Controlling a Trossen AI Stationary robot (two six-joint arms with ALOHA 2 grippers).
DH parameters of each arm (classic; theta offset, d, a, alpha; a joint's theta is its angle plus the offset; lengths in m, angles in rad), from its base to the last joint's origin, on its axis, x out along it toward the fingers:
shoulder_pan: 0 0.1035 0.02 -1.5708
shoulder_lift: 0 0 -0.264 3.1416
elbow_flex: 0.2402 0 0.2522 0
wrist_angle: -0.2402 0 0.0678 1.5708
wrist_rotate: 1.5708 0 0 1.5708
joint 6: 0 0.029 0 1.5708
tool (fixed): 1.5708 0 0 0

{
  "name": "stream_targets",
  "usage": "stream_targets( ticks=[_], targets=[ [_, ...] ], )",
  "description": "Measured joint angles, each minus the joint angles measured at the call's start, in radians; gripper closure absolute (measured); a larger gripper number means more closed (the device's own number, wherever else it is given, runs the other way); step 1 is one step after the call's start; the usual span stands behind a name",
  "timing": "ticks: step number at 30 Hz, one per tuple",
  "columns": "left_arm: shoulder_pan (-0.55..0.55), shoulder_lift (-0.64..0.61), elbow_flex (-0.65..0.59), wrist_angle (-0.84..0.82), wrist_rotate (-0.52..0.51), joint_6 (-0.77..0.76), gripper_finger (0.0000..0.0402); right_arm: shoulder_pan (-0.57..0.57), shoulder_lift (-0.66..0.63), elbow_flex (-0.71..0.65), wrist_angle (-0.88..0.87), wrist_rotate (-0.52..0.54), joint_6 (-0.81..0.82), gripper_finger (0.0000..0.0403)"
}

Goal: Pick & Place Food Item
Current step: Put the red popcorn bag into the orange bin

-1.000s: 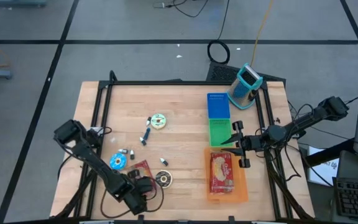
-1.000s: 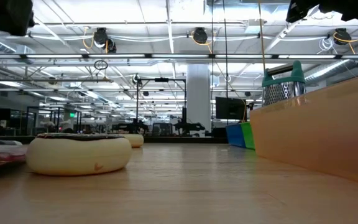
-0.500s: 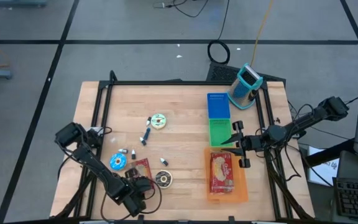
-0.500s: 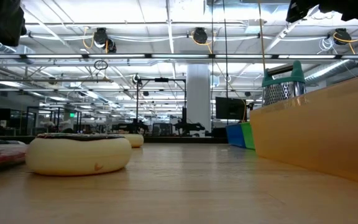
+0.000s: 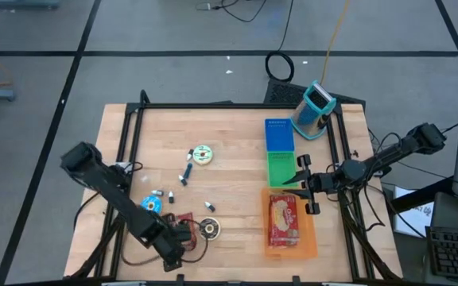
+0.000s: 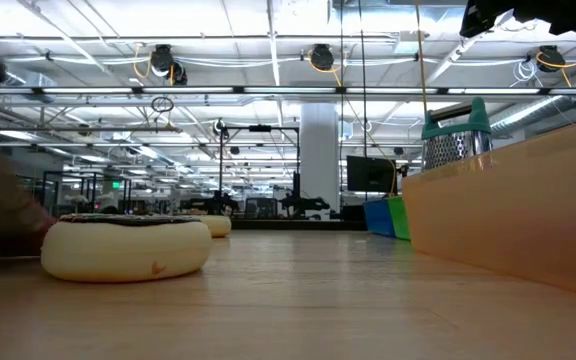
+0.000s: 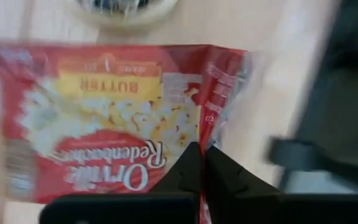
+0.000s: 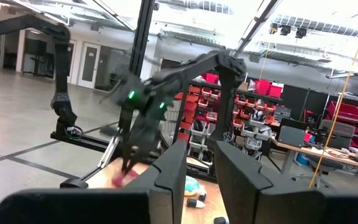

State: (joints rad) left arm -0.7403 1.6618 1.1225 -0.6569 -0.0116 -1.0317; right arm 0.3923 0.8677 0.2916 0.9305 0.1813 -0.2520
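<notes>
1. High view: left gripper (image 5: 180, 236) near counter's (image 5: 229, 127) front edge, left of centre; jaws shut on red popcorn bag (image 5: 183, 219), beside dark-topped toy donut (image 5: 208, 229). Right gripper (image 5: 299, 183) over green bin (image 5: 281, 168) at right edge; jaws a little apart, holding nothing. Orange bin (image 5: 308, 246) has a 2nd red bag (image 5: 284, 220).
2. Low view: cream donut (image 6: 126, 246) at left, orange bin wall at right.
3. Left wrist: jaws pinch bag's edge.
4. Right wrist: slim gap, nothing in it.

Left end effector (image 7: 202, 163) clamped, low.
</notes>
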Motion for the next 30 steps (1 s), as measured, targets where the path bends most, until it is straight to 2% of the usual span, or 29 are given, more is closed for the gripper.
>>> stream_targets(
  ticks=[5, 10, 15, 20, 25, 30],
  targets=[
    [0.018, -0.18, 0.0, 0.001, -0.126, -0.037, 0.0399, 0.0, 0.0, 0.0, -0.004, 0.0, -0.002, 0.033],
    [0.075, -0.347, 0.001, -0.005, -0.251, -0.157, 0.0399, 0.0, 0.0, 0.0, -0.023, 0.0, -0.003, 0.033],
    [0.127, -0.464, 0.001, -0.031, -0.384, 0.013, 0.04, 0.0, 0.0, 0.0, -0.039, 0.0, -0.003, 0.033],
    [0.191, -0.508, 0.001, -0.083, -0.516, 0.151, 0.04, 0.0, 0.002, 0.0, -0.06, 0.03, 0.012, 0.033],
    [0.311, -0.496, 0.002, -0.076, -0.478, 0.275, 0.04, -0.003, 0.023, 0.0, -0.052, 0.134, 0.032, 0.033],
    [0.455, -0.448, 0.002, -0.005, -0.283, 0.437, 0.04, -0.069, 0.102, 0.022, -0.026, 0.157, 0.046, 0.032]
  ],
)
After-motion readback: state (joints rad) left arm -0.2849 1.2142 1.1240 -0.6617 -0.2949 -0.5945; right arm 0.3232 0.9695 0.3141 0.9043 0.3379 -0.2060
